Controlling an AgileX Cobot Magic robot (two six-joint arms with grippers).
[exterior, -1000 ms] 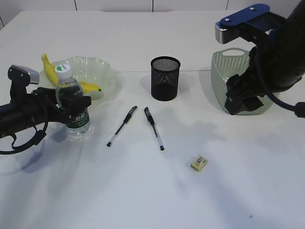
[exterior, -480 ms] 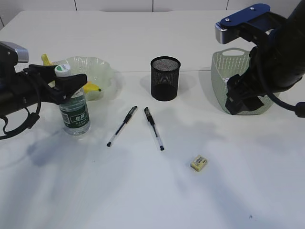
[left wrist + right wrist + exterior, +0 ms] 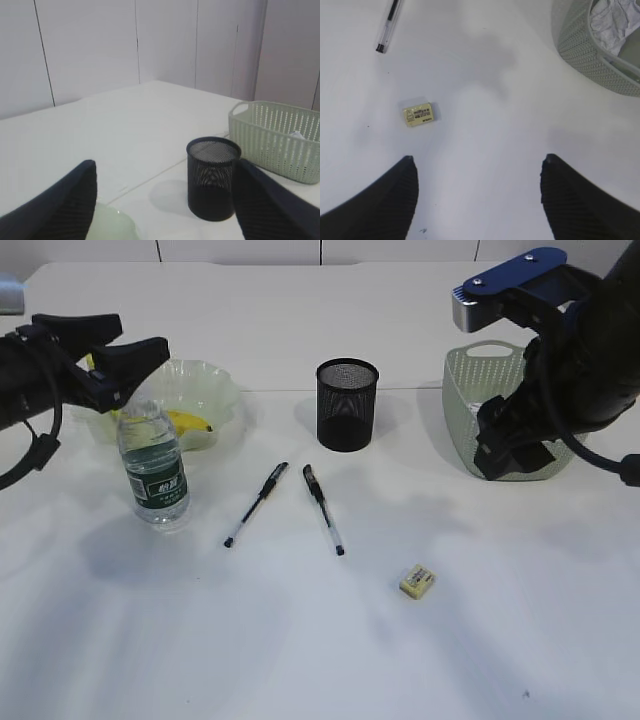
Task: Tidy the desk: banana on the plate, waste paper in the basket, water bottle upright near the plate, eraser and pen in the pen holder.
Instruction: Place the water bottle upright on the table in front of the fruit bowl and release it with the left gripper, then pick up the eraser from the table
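The water bottle point(image 3: 153, 468) stands upright on the desk point(image 3: 300, 640), just in front of the pale green plate point(image 3: 205, 380). The banana point(image 3: 189, 422) lies on that plate. My left gripper point(image 3: 138, 335) hangs open above the bottle and is clear of it. Two pens point(image 3: 257, 503) point(image 3: 322, 508) lie side by side in front of the black mesh pen holder point(image 3: 347, 404). The eraser point(image 3: 416, 581) point(image 3: 418, 114) lies alone nearer the front. My right gripper point(image 3: 505, 460) point(image 3: 477, 160) is open and empty in front of the basket point(image 3: 490, 380), which holds the waste paper point(image 3: 610, 20).
A seam crosses the desk behind the pen holder point(image 3: 212, 177). The basket point(image 3: 277, 137) stands to the right of the holder. White wall panels rise beyond the far edge.
My left gripper has risen up and back from the water bottle. The bottle stays upright. The right arm has not moved.
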